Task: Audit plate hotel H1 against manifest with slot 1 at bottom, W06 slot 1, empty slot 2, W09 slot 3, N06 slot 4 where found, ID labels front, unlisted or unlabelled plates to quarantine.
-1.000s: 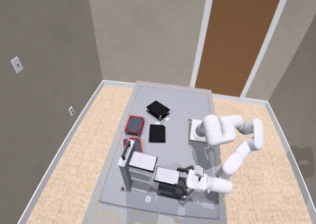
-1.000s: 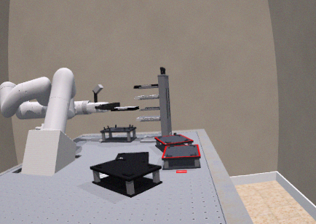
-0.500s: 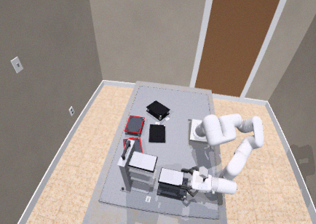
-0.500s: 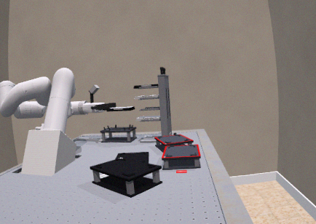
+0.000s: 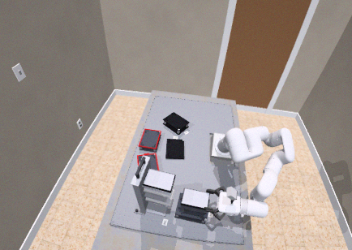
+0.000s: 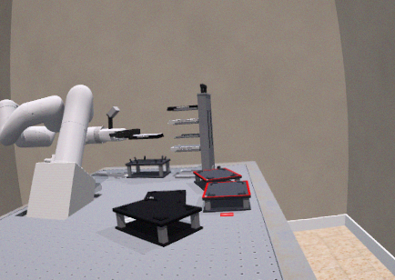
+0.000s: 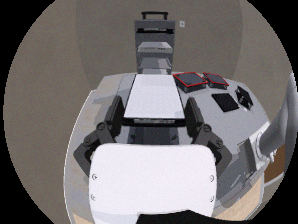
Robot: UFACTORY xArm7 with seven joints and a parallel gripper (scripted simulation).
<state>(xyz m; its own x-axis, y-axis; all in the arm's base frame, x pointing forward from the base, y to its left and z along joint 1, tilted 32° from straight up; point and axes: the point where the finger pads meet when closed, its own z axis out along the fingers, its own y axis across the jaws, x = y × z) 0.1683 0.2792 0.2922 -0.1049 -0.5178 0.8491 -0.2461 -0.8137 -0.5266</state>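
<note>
You have the hand (image 6: 136, 135) clamped on a flat white-topped rectangular plate (image 6: 150, 135), gripping its near short end so the plate sticks out level ahead of the fingers. In the exterior view it hangs left of centre, in the open gap between the white arm (image 6: 75, 120) and the tall grey plate hotel (image 6: 206, 125), above a dark low nest (image 6: 147, 166) on the grey desk (image 6: 227, 252).

From the top view, the plate (image 5: 195, 198) sits over that nest in the lower middle of the frame, just right of the hotel (image 5: 139, 176); the desk's near edge runs close below. Open desk lies to the upper right.

In the wrist view the plate (image 7: 154, 99) runs straight away from you toward the hotel (image 7: 157, 30). Its top is plain pale white; the end facing the camera is a dark strip, too blurred to read any label.
</note>
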